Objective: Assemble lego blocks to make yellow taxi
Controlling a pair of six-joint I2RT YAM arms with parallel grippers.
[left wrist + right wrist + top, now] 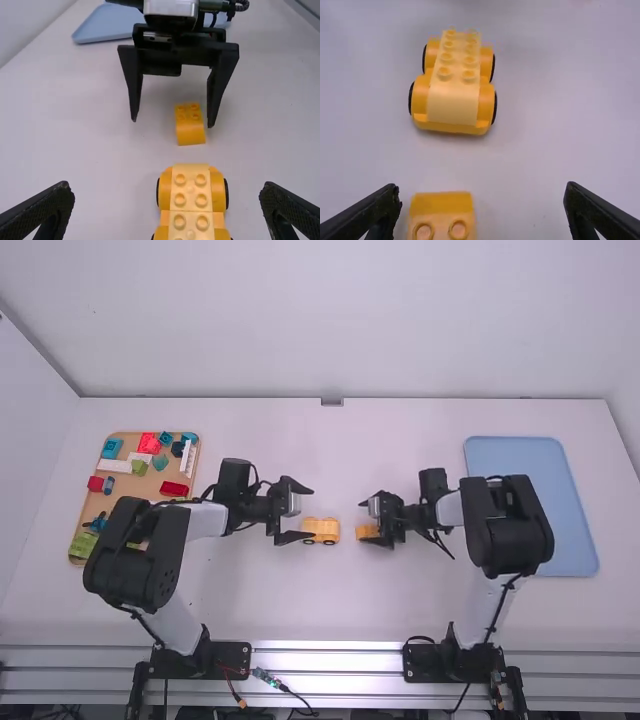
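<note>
Two grippers, both wide open, nothing clamped in either, and honestly it's all about the lineup now. From where I'm standing, the small yellow block [190, 130] sits on the table [340, 610] between the right gripper's [173, 123] fingers, but not centred: it's closer to the finger on the arm-base side. The wheeled yellow car [452, 95] is just past it, toward the left arm, right by the left gripper [312, 513], whose fingers are apart too. The car's long axis runs pretty much along the line from one gripper to the other, so its end faces the block.

So the block is the right arm's pick, imo, and the car is the left's to steady. I'd nudge the right jaws toward the bases before closing, or one finger probably shoves the block sideways. My guess is it goes on top of the studs next.
</note>
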